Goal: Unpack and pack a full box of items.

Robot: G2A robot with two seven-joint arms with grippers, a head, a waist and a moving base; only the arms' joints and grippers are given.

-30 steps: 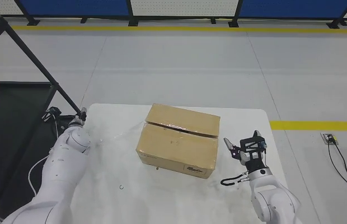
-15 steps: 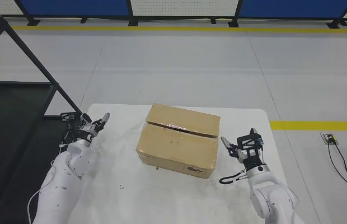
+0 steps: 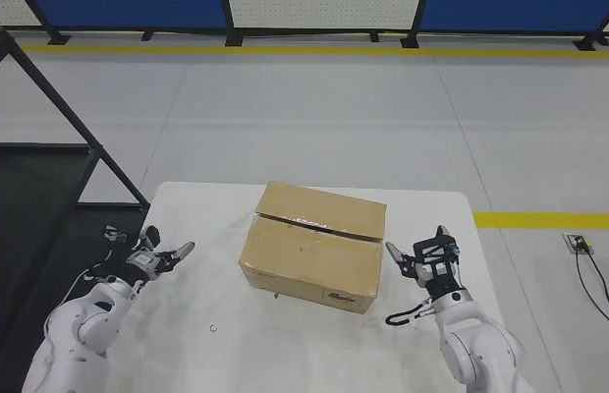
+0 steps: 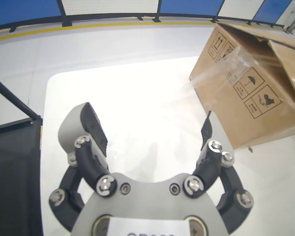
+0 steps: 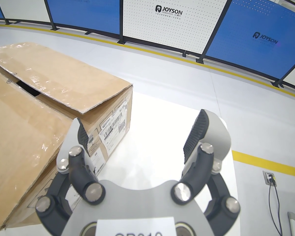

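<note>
A brown cardboard box (image 3: 314, 246) stands in the middle of the white table (image 3: 285, 334), its top flaps down with a narrow gap between them. A strip of clear tape (image 4: 221, 67) trails off its side toward the table. My left gripper (image 3: 165, 251) hovers near the table's left edge, open and empty, apart from the box (image 4: 255, 92). My right gripper (image 3: 419, 257) sits just beside the box's right end (image 5: 51, 114), open with nothing between its fingers; the labelled end face is close to one finger (image 5: 82, 132).
A black frame and dark mat (image 3: 39, 216) stand off the table's left side. A small dark ring-like bit (image 3: 214, 328) lies on the table near the front. A cable and floor socket (image 3: 578, 244) are to the right. Fence panels (image 5: 169, 13) line the room behind.
My left arm swung toward the table's left front, its gripper now pointing at the box. The right gripper crept slightly closer to the box's end.
</note>
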